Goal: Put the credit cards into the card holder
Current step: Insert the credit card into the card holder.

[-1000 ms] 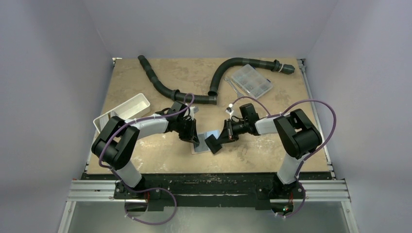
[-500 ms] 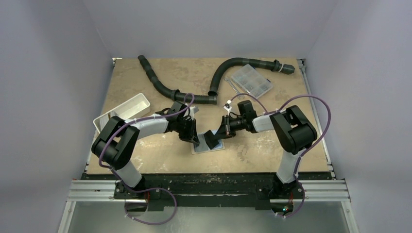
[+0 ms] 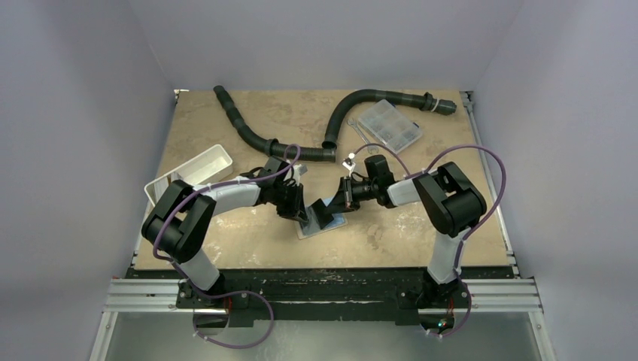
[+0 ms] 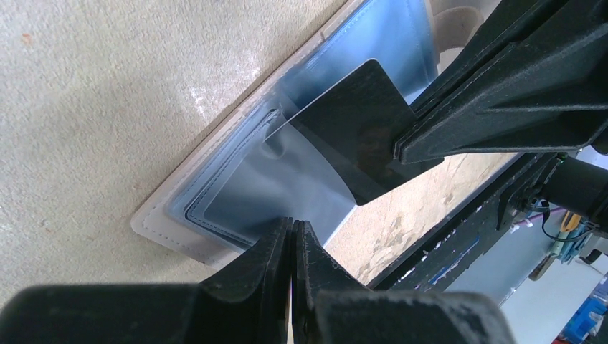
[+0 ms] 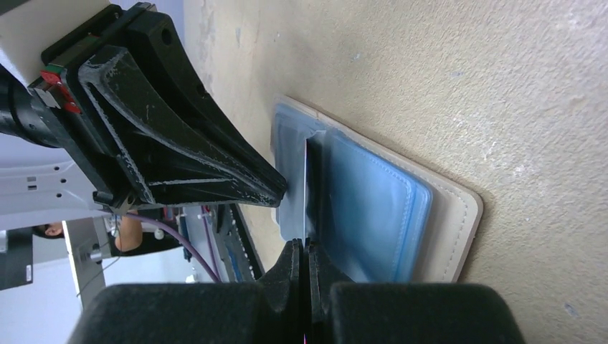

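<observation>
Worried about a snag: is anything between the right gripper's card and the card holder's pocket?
Nothing visible does. The card, in the right gripper, meets the card holder pocket, which the left gripper pinches open from the side.

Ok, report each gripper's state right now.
Left gripper: closed, pinching the inner pocket edge of the card holder.
Right gripper: closed, holding a dark credit card.

The right tool [image 5: 305, 252] is pinched tight on a credit card [image 5: 307, 179] (seen edge-on, a thin line), whose far end meets the pale blue pockets of the card holder [image 5: 460, 215], lying open on the desk [image 5: 466, 86]. The left tool [image 5: 269, 188] tips a lifted flap at the holder's edge.
</observation>
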Action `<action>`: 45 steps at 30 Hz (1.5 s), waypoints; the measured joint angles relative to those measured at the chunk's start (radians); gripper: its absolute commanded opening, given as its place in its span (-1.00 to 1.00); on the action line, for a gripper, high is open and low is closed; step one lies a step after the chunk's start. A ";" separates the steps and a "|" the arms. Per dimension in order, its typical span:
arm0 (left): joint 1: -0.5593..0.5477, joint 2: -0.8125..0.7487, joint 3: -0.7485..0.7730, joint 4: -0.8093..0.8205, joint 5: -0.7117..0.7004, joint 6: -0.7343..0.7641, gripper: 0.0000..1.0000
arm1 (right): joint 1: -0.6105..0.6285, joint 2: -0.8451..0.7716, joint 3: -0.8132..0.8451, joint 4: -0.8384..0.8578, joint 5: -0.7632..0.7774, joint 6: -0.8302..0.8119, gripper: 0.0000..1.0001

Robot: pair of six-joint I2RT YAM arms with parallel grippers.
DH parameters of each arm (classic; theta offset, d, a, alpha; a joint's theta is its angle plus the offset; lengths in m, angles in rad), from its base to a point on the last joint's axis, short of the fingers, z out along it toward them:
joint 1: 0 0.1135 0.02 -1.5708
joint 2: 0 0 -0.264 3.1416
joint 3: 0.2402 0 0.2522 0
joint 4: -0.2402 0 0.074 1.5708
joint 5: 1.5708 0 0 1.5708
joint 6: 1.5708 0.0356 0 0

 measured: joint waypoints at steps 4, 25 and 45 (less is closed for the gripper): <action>0.003 0.000 -0.001 0.000 0.003 0.000 -0.88 | 0.006 0.006 -0.031 0.086 0.001 0.046 -1.00; 0.006 -0.002 -0.003 0.000 0.005 0.018 -0.88 | -0.023 0.006 0.034 -0.082 0.026 -0.130 -1.00; 0.015 -0.019 -0.003 -0.018 0.003 0.016 -0.34 | 0.013 0.006 -0.061 0.137 0.031 -0.009 -0.79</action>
